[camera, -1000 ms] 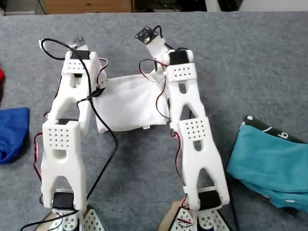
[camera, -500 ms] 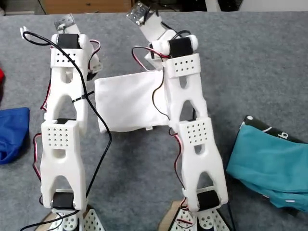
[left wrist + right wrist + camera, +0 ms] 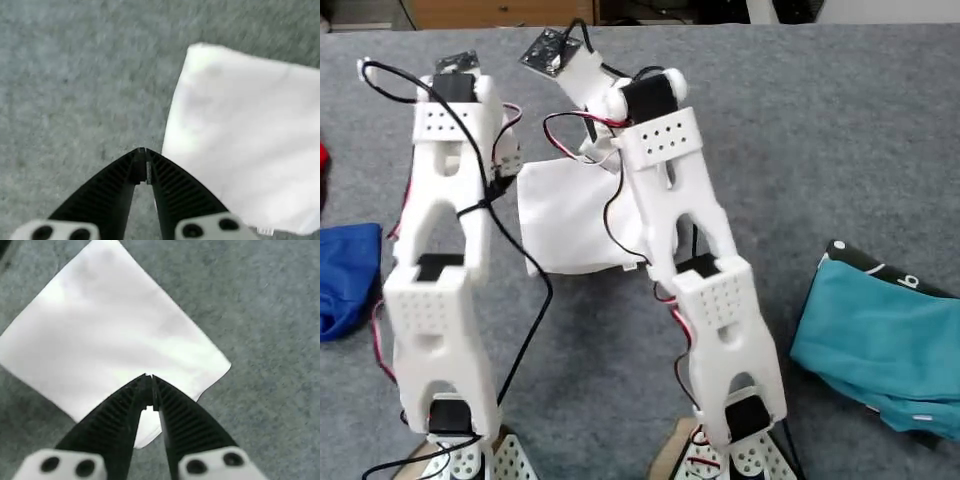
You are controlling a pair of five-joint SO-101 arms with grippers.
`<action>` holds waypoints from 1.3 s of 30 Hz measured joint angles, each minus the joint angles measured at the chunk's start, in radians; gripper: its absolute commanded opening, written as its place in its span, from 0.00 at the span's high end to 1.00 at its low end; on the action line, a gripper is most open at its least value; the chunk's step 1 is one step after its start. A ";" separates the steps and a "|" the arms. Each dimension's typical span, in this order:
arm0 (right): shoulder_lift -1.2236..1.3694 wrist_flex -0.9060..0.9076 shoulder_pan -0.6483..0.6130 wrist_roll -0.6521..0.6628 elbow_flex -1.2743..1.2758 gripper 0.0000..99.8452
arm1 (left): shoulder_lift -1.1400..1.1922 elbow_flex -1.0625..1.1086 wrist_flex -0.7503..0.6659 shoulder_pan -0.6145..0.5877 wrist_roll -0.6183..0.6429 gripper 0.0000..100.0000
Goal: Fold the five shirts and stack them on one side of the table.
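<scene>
A folded white shirt (image 3: 570, 215) lies flat on the grey table between my two arms. In the left wrist view my left gripper (image 3: 145, 162) is shut with nothing in it, over bare table just beside an edge of the white shirt (image 3: 245, 135). My right gripper (image 3: 150, 385) is shut too and hovers above the white shirt (image 3: 110, 335), close to one of its corners. A folded blue shirt (image 3: 345, 275) lies at the table's left edge. At the right lies a teal shirt (image 3: 875, 340).
The teal shirt rests on a black garment (image 3: 880, 268) that peeks out along its far edge. A bit of red cloth (image 3: 322, 160) shows at the far left. Wooden furniture (image 3: 500, 12) stands beyond the table's far edge. Grey table (image 3: 820, 130) spreads at the far right.
Both arms have swung leftward and their wrists have risen. The white shirt's right part is now covered by the right arm; the shirt itself has barely shifted.
</scene>
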 measured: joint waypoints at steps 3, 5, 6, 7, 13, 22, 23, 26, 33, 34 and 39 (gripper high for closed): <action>-0.072 0.000 0.000 -0.009 0.120 1.00 | -0.199 0.241 -0.100 -0.003 -0.002 0.98; -0.106 0.000 0.002 -0.012 0.199 1.00 | -0.342 0.436 -0.183 0.009 0.011 0.98; -0.118 0.000 0.005 -0.012 0.239 1.00 | -0.407 0.540 -0.233 0.025 0.028 0.98; -0.126 0.000 0.009 -0.021 0.281 1.00 | -0.471 0.647 -0.293 0.041 0.043 0.98; -0.127 -0.081 0.025 -0.083 0.506 1.00 | -0.667 1.148 -0.652 0.083 0.098 0.98; -0.138 -0.173 0.041 -0.146 0.709 1.00 | -0.566 1.198 -0.806 0.083 0.115 0.98; -0.153 -0.183 0.054 -0.152 0.727 1.00 | -0.555 1.198 -0.813 0.084 0.114 0.98; -0.224 -0.201 0.094 -0.155 0.793 1.00 | -0.540 1.198 -0.815 0.112 0.098 0.98; -0.388 -0.334 0.133 -0.155 1.082 1.00 | -0.529 1.198 -0.815 0.144 0.098 0.98; -0.407 -0.371 0.130 -0.155 1.134 1.00 | -0.529 1.198 -0.815 0.146 0.098 0.98; -0.483 -0.497 0.101 -0.155 1.339 1.00 | -0.529 1.198 -0.815 0.146 0.098 0.98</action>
